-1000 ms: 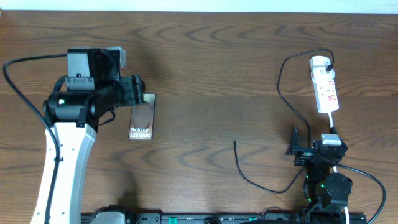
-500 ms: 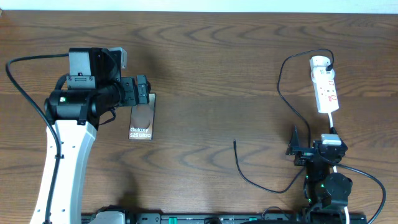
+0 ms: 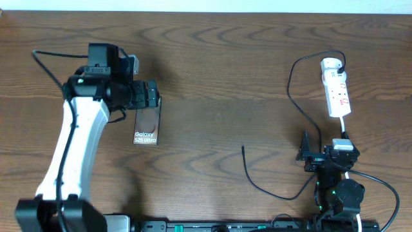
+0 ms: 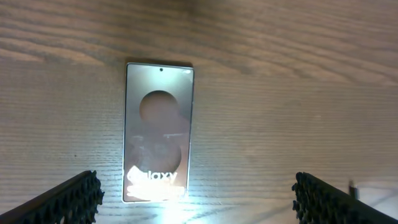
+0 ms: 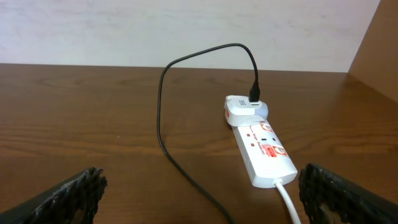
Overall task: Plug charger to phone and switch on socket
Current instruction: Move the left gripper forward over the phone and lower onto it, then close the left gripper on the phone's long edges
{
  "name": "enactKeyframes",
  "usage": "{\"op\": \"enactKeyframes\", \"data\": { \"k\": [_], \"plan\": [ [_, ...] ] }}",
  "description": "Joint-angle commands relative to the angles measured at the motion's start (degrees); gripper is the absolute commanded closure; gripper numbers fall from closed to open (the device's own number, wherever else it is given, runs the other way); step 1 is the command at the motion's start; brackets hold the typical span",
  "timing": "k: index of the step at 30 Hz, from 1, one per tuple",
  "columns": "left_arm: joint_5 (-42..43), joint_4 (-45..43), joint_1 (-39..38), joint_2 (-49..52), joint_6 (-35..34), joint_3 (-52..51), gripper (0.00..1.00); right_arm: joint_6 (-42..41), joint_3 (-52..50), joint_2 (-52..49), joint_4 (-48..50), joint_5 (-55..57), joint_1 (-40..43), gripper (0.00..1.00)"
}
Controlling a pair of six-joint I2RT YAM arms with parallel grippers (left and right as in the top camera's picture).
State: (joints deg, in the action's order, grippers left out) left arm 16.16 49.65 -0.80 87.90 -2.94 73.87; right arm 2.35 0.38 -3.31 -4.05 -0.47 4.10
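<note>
Though overhead hides part of the phone [image 3: 147, 125], left wrist shows it whole, all fingers [image 4: 68, 199] apart.

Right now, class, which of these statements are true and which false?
1. The free tip of the charger lies on the table, apart from the phone. True.
2. The left gripper is shut on the phone. False: it is open and holds nothing.
3. The charger's other end goes into a white adapter on the socket. True.
4. The phone lies beside the socket. False: they are at opposite sides of the table.
</note>
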Motion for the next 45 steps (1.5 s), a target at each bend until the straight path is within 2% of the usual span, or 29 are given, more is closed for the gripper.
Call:
{"op": "enactKeyframes", "data": {
  "k": [1,4,16,38,45],
  "plan": [
    [-2.12,0.00,-0.07,1.81,0.68,1.31,0.02,0.72,-0.07,0.31,-0.26,0.09,-0.44,0.01],
    [-6.05,0.02,-1.07,3.50,0.66,1.31,0.02,0.72,-0.07,0.31,-0.26,0.09,-0.44,0.01],
    [-13.25,-0.70,-4.26,10.60,1.27,1.27,0.02,0.72,-0.07,0.31,-0.26,0.09,-0.44,0.01],
    [-13.25,-5.03,-4.26,19.54,1.90,-1.44,0.02,0.74,-0.07,0.31,-0.26,0.09,-0.44,0.01],
    [-13.22,-4.70,-4.26,19.58,2.27,-1.68,0.02,0.72,-0.07,0.31,-0.26,0.09,-0.44,0.01]
  ]
}}
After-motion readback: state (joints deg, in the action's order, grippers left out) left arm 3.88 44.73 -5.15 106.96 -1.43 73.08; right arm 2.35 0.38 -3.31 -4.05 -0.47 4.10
